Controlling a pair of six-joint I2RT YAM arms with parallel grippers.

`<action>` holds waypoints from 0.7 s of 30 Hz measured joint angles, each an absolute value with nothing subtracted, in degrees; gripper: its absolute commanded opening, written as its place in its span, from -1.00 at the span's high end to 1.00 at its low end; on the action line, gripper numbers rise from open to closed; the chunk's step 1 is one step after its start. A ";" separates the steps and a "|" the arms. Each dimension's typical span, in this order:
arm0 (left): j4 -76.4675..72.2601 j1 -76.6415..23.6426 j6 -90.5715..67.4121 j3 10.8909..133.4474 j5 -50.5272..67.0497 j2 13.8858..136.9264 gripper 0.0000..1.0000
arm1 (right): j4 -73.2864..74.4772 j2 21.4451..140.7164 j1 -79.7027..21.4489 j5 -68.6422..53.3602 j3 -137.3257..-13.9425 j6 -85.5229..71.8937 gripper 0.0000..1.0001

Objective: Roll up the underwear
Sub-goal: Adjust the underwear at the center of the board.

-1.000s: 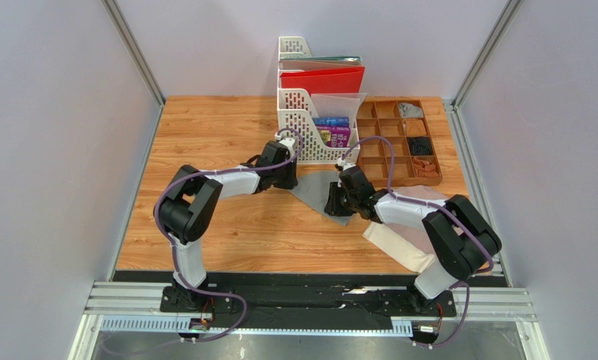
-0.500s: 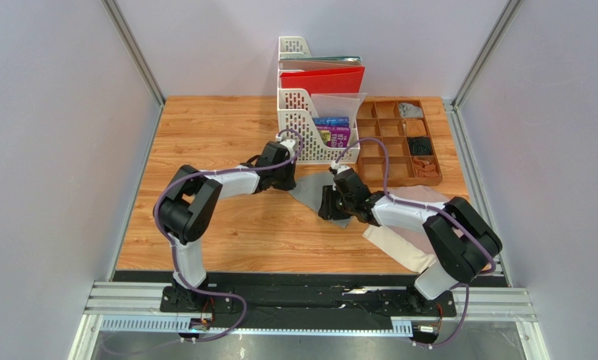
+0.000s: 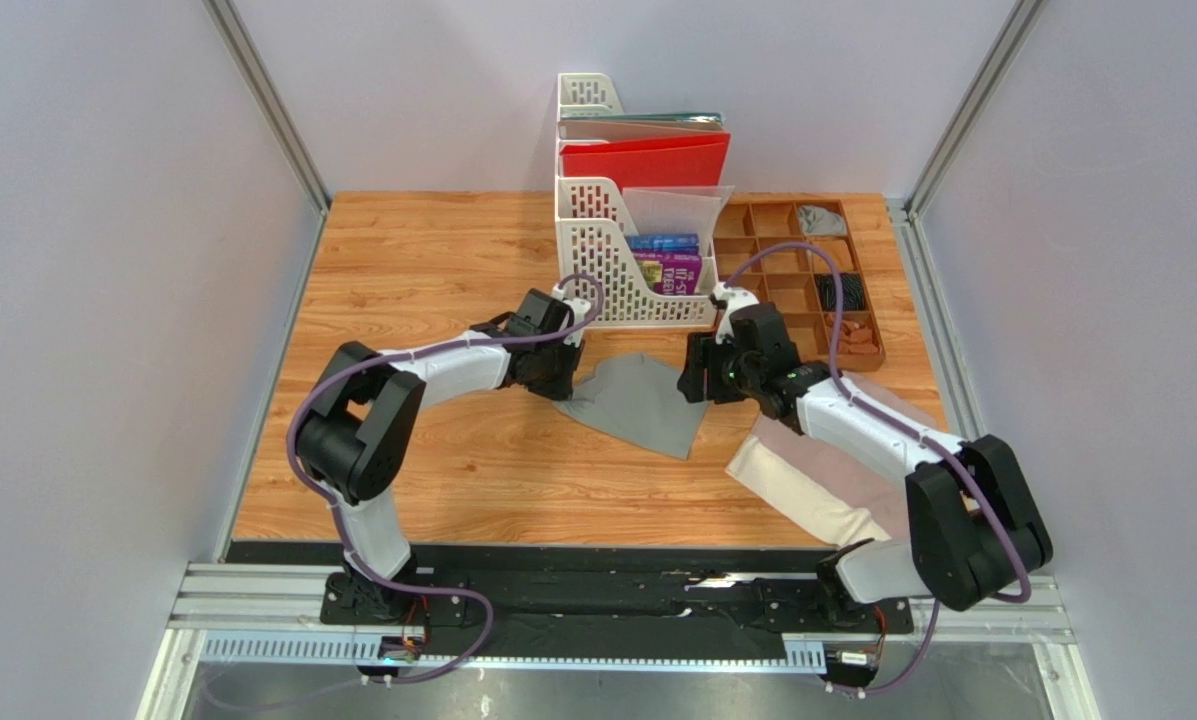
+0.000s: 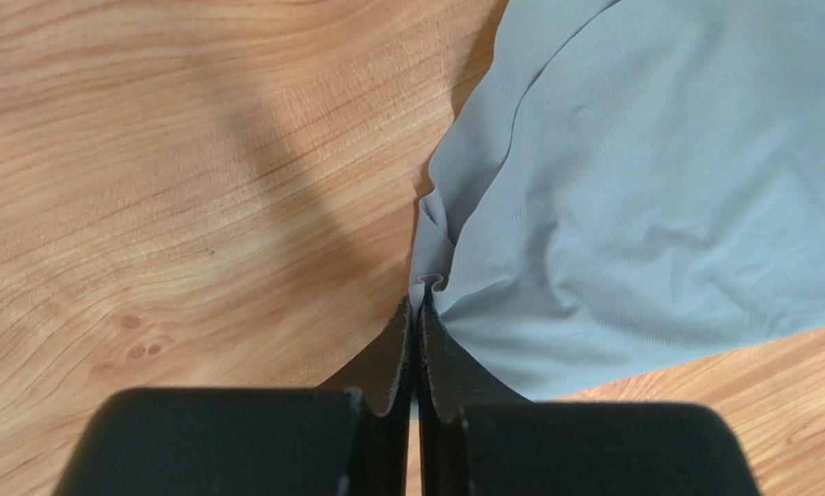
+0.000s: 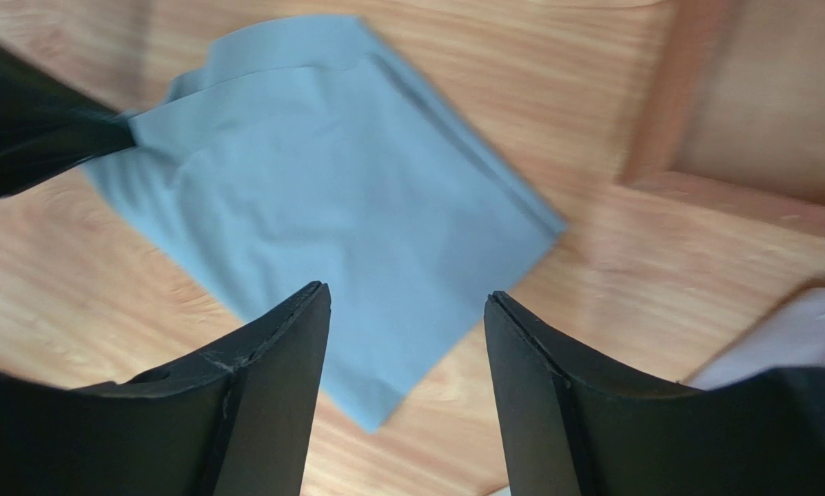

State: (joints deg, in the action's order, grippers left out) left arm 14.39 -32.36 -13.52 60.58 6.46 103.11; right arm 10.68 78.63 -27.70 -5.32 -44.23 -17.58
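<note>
The grey underwear (image 3: 642, 402) lies spread flat on the wooden table in the middle of the top view. My left gripper (image 3: 564, 384) is shut on its left edge. In the left wrist view the jaws (image 4: 418, 302) pinch a small fold of the grey cloth (image 4: 634, 196) low over the wood. My right gripper (image 3: 705, 369) hovers open above the cloth's right corner, holding nothing. Between its spread fingers (image 5: 406, 295) the grey underwear (image 5: 323, 176) shows below. The pale beige underwear (image 3: 812, 468) lies flat under the right arm, and a bit of it (image 5: 799, 326) shows in the right wrist view.
A white file rack (image 3: 619, 263) holding a red folder and books stands just behind the cloth. A brown wooden compartment tray (image 3: 777, 308) with small items sits to its right, close to my right gripper. The table's left half is bare wood (image 3: 409, 270).
My right gripper opened, let go of the grey underwear and drew back right toward the tray. My left gripper shut on the cloth's left edge, and the cloth now lies spread out.
</note>
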 measured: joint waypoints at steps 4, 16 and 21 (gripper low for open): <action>16.71 -32.18 -12.23 61.34 5.89 103.00 1.00 | 10.63 82.41 -23.49 -6.61 -45.43 -13.87 -0.20; 25.82 -29.58 -5.96 71.40 2.87 108.75 1.00 | 8.84 91.35 -20.99 -9.80 -48.36 -9.08 -0.23; 30.79 -28.99 -3.22 76.53 3.11 111.31 1.00 | 8.27 91.74 -19.44 -12.64 -48.51 -8.54 -0.22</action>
State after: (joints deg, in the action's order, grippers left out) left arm 30.79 -28.99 -3.22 76.53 3.11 111.31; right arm 8.27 91.74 -19.44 -12.64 -48.51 -8.54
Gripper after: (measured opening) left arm 0.006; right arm 0.614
